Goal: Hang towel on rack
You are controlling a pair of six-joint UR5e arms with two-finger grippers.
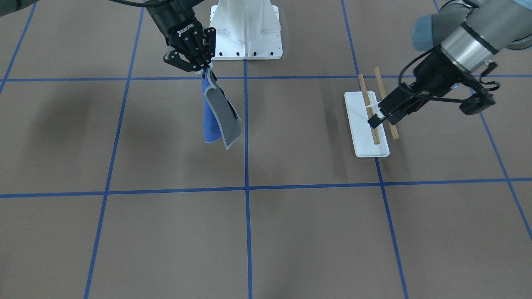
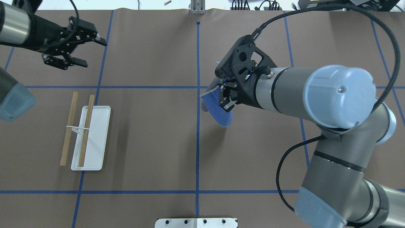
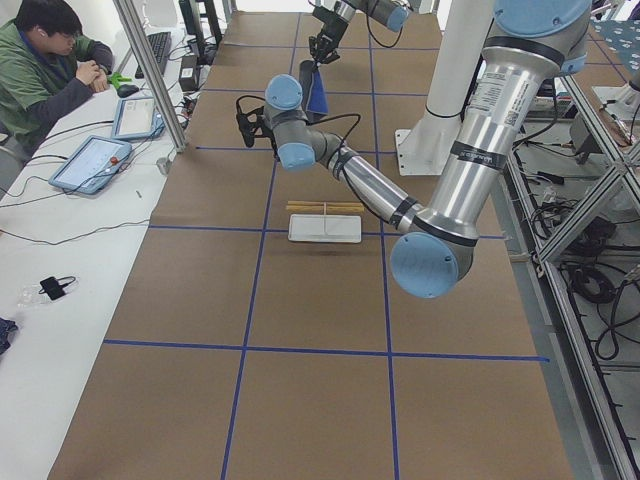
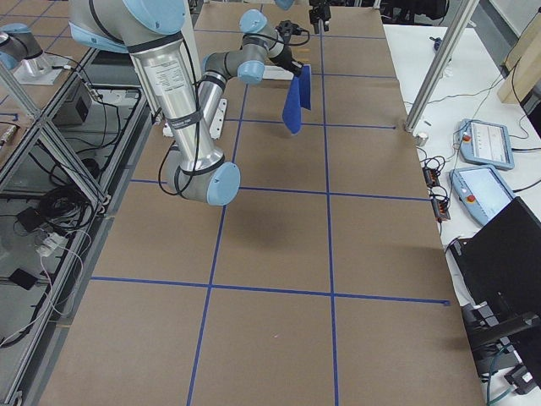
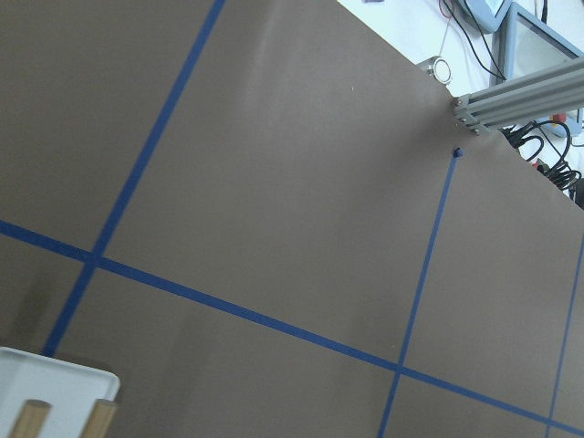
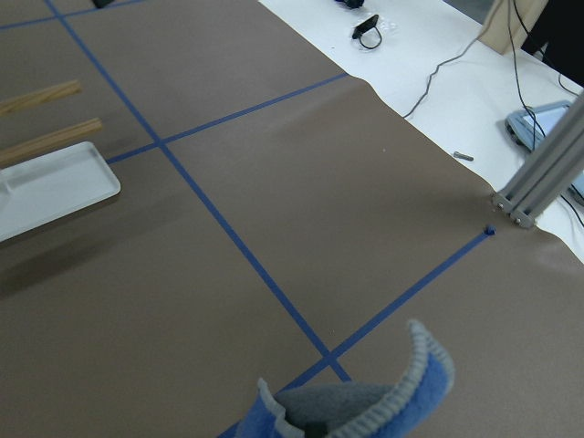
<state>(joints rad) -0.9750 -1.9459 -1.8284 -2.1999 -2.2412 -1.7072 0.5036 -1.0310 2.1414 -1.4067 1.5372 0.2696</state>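
Observation:
The towel [image 1: 218,114], royal blue on one face and grey on the other, hangs folded from my right gripper [image 1: 203,68], which is shut on its top edge and holds it above the table near the centre line. It also shows in the overhead view [image 2: 218,109] and in the right wrist view [image 6: 365,411]. The rack [image 2: 95,139] is a white base with two wooden rods [image 2: 86,129] on the table's left side. My left gripper [image 2: 94,52] is open and empty, raised above the table on the far side of the rack.
The robot's white base plate [image 1: 246,29] stands at the table's robot edge. Blue tape lines cross the brown table [image 1: 291,232]. A person sits at a side desk [image 3: 60,60] with tablets. An aluminium post [image 6: 538,173] stands at the far edge.

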